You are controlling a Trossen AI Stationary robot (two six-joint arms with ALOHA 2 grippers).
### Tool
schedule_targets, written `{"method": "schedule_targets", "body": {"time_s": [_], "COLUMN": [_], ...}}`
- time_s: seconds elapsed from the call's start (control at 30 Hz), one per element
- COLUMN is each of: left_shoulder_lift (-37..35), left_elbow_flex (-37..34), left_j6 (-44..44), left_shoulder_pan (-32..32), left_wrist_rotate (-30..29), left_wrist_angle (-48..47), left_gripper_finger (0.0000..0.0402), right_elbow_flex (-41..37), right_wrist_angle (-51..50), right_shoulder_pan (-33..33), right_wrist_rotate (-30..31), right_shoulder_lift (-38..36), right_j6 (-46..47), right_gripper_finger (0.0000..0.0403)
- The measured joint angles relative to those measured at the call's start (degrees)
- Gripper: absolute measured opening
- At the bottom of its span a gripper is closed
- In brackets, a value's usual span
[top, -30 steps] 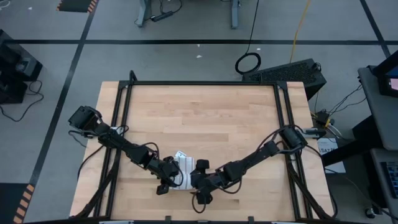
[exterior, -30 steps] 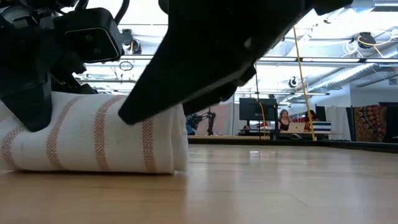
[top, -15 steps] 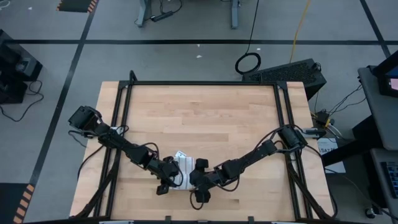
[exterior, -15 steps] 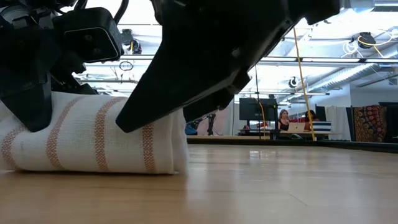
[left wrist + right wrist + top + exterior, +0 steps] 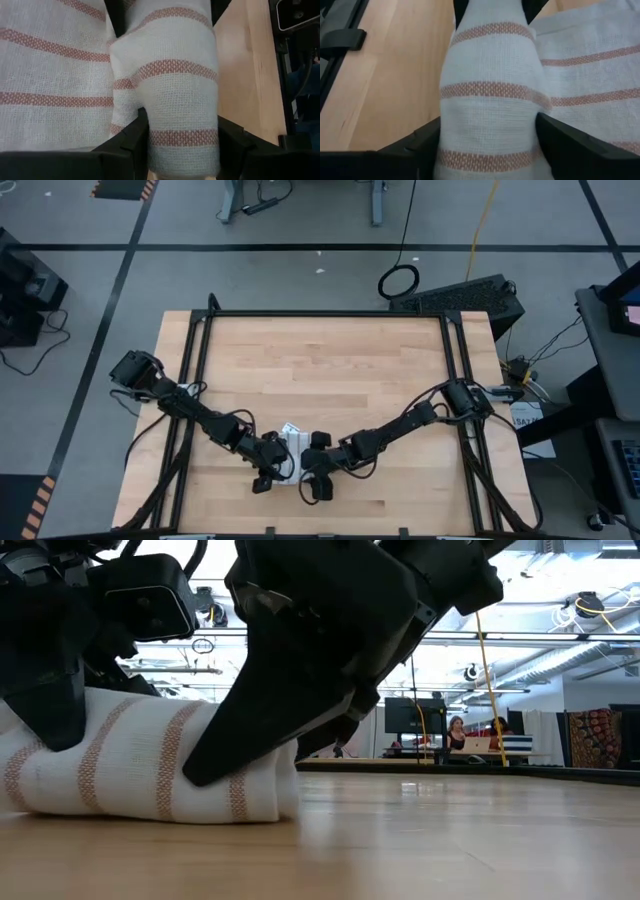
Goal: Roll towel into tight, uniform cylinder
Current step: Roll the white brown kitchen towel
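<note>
The towel [image 5: 130, 770], white with thin reddish stripes, lies rolled on the wooden table [image 5: 330, 370] near its front edge. In the high view a little of the towel [image 5: 292, 442] shows between the two arms. My left gripper [image 5: 180, 147] is shut on the roll's left end [image 5: 175, 100]. My right gripper [image 5: 490, 147] is closing on the right end [image 5: 490, 90]. More cloth [image 5: 50, 75] lies beside the gripped roll, on its far side. In the low view the left gripper [image 5: 45, 700] and the right gripper [image 5: 250, 740] cover the roll's two ends. My left gripper pinches the roll's left end [image 5: 182, 135] between its two fingers [image 5: 127, 147], one on each side of the thick roll. It comes slanting down from the table's left, the fingers along the roll. The roll rests on the table. My right gripper has the roll's right end [image 5: 487, 135] between its two fingers [image 5: 565, 142], which lie against its two sides. It comes slanting down from the table's right, along the roll. The roll's underside [image 5: 150, 812] stays on the table.
Black frame rails [image 5: 190, 380] run along the table's left and right sides. Bare wood [image 5: 340, 360] stretches from the towel to the far edge. Beyond the table, the low view shows a room with a seated person [image 5: 457, 730] far off.
My right gripper has moved toward the table's left and down, its finger now lower over the roll's right end. The towel and my left gripper have stayed in place.
</note>
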Motion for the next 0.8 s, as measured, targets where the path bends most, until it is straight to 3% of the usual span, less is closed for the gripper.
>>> {"method": "schedule_targets", "body": {"time_s": [0.27,0.6,0.7,0.8], "left_shoulder_lift": [-2.95,-18.14,-22.05,-22.91], "left_elbow_flex": [-0.11,-0.13,-0.13,-0.04], "left_j6": [-4.38,-8.77,-8.58,-5.48], "left_shoulder_pan": [0.10,1.26,-1.44,-6.01], "left_wrist_rotate": [0.49,0.84,-2.48,-10.45], "left_wrist_angle": [-2.22,-14.48,-13.54,-13.33], "left_gripper_finger": [0.0215,0.0297,0.0305,0.0306], "right_elbow_flex": [0.04,0.04,0.04,0.04], "right_wrist_angle": [-0.04,-0.22,-0.30,-0.10], "right_shoulder_pan": [-0.51,-0.55,-0.84,-1.63], "right_wrist_rotate": [-0.64,-2.08,-2.49,-4.48], "right_shoulder_lift": [0.09,0.13,0.13,0.15], "right_j6": [2.54,4.46,5.38,8.54], "right_gripper_finger": [0.0222,0.0164,0.0152,0.0141]}}
